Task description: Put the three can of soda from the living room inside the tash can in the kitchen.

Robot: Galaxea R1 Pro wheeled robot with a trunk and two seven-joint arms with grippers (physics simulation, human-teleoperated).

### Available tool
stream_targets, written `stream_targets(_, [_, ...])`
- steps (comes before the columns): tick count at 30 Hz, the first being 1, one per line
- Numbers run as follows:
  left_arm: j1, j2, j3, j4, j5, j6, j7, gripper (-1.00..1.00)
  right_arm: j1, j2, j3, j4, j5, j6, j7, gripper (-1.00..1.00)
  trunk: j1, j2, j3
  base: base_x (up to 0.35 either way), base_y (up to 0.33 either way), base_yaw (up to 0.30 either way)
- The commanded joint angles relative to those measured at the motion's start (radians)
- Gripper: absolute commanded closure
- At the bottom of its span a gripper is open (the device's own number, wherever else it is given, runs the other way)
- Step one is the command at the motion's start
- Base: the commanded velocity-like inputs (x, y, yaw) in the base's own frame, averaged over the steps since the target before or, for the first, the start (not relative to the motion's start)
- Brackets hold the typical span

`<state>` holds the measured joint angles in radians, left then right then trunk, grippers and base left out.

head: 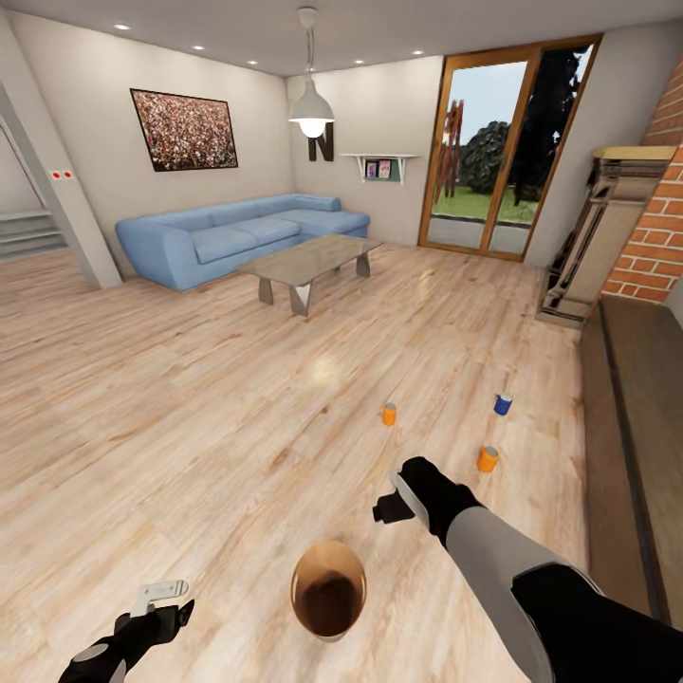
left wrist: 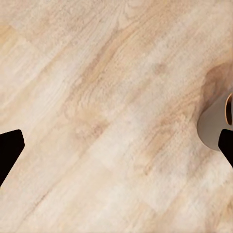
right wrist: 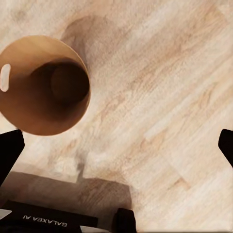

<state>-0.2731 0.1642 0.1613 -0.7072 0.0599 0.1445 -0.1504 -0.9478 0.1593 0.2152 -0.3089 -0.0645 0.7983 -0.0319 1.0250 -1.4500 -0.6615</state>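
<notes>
Three soda cans stand upright on the pale wood floor: an orange can [head: 389, 415], a blue can with a white band [head: 503, 404], and a second orange can [head: 488, 459] nearest my right arm. The trash can [head: 328, 588] stands on the floor between my arms, its coppery inside empty [right wrist: 43, 85]; its grey outside shows at an edge of the left wrist view [left wrist: 212, 127]. My right gripper [head: 391, 501] hangs open above the floor, short of the cans, with bare floor between its fingers [right wrist: 116, 145]. My left gripper [head: 169, 599] is open and low, left of the trash can, holding nothing [left wrist: 116, 150].
A blue corner sofa [head: 237, 232] and a grey low table [head: 308, 261] stand far ahead. A long dark wooden bench [head: 636, 446] runs along the right wall below the brick fireplace [head: 659, 228]. Glass doors [head: 503, 142] are at the back. Open floor surrounds the cans.
</notes>
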Motion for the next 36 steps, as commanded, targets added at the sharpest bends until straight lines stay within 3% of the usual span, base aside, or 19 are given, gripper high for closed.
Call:
stream_targets(1, [0.0,0.0,0.0,0.0,0.0,0.0,0.001,-1.0,0.0,0.0,0.0,0.001,0.0,0.0,0.0,-1.0,0.0,0.0,0.0,0.005,0.007,0.0])
stream_targets(6, [0.0,0.0,0.0,0.0,0.0,0.0,0.001,-1.0,0.002,-0.001,-0.006,0.005,-0.007,0.0,0.0,-1.0,0.0,0.0,0.0,0.003,0.004,0.0])
stream_targets(14, [0.0,0.001,0.0,0.0,0.0,0.001,-0.001,-1.0,0.003,0.0,-0.016,0.009,-0.066,-0.009,-0.008,-1.0,0.0,0.0,0.0,0.131,0.082,0.0])
stream_targets(22, [0.0,-0.001,0.001,0.0,0.0,-0.001,0.001,-1.0,0.003,-0.003,-0.017,0.031,-0.072,-0.036,-0.012,-1.0,0.0,0.0,0.0,0.188,0.11,0.0])
stream_targets(36, [0.0,-0.009,0.001,0.0,0.003,-0.003,0.014,-1.0,0.006,-0.006,-0.017,0.037,-0.073,-0.046,-0.011,-1.0,0.0,0.0,0.0,0.015,0.008,0.0])
